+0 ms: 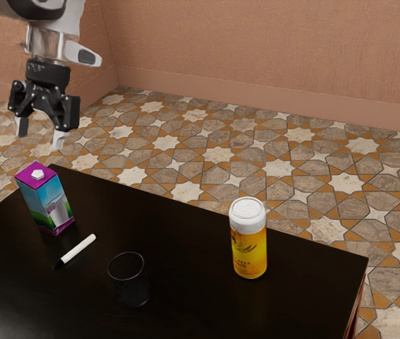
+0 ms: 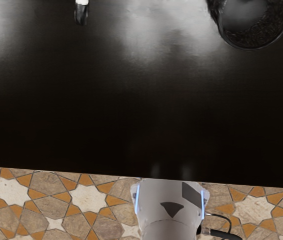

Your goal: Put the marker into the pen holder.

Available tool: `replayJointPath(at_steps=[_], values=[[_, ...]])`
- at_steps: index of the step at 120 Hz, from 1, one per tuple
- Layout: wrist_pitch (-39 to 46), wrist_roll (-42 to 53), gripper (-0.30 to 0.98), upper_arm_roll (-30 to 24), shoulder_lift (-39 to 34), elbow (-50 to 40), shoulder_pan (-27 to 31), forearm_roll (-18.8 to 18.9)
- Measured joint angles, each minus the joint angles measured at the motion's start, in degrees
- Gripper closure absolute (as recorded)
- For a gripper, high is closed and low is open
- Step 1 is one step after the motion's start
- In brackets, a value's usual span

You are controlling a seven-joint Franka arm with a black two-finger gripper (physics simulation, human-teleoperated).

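High at the exterior view's upper left hangs my gripper, its two fingers apart with nothing between them. The marker, white with a black end, lies flat on the dark table; in the wrist view the black end and a bit of white of the marker show. The pen holder, a dark round cup, stands upright on the table to the exterior view's right of the marker. In the wrist view, part of the pen holder is seen from above.
A purple and blue carton stands just behind the marker, below my gripper in the exterior view. A yellow bottle with a white lid stands toward the exterior view's right. The table's edge crosses the wrist view beside the robot's base.
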Motion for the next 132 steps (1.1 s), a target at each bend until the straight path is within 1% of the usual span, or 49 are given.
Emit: replayJointPath(at_steps=[11,23,43,50,55,57,61,68,73,81,87,95,103,117,132], values=[[9.4,0.1,0.00,0.1,0.0,-0.8,0.4,0.4],[15.8,0.2,0.00,0.2,0.0,-0.9,1.0,0.4],[21.4,0.1,0.00,0.0,-0.2,-1.0,2.5,0.3],[22.2,0.2,0.00,-0.1,-1.4,-1.0,3.0,0.6],[22.3,0.4,0.00,0.1,-4.1,-2.6,2.9,0.8],[22.4,0.5,0.00,0.5,-5.9,-4.0,2.5,0.9],[22.8,0.7,0.00,2.8,-10.5,-9.2,1.2,1.0],[25.4,0.9,0.00,10.5,-18.6,-23.7,1.6,1.6],[28.3,1.1,0.00,15.3,-21.1,-32.4,1.9,2.7],[34.6,1.8,0.00,23.9,-22.3,-44.0,2.1,4.1],[39.9,2.5,0.00,29.0,-21.0,-49.5,2.1,4.8],[46.5,3.5,0.00,31.9,-15.9,-52.3,1.8,5.2],[51.9,4.6,0.00,32.7,-11.4,-53.0,1.6,4.8],[58.7,6.2,0.00,32.9,-4.5,-52.6,0.4,3.0],[64.3,7.7,0.00,32.7,4.3,-46.9,-0.5,-0.9]])
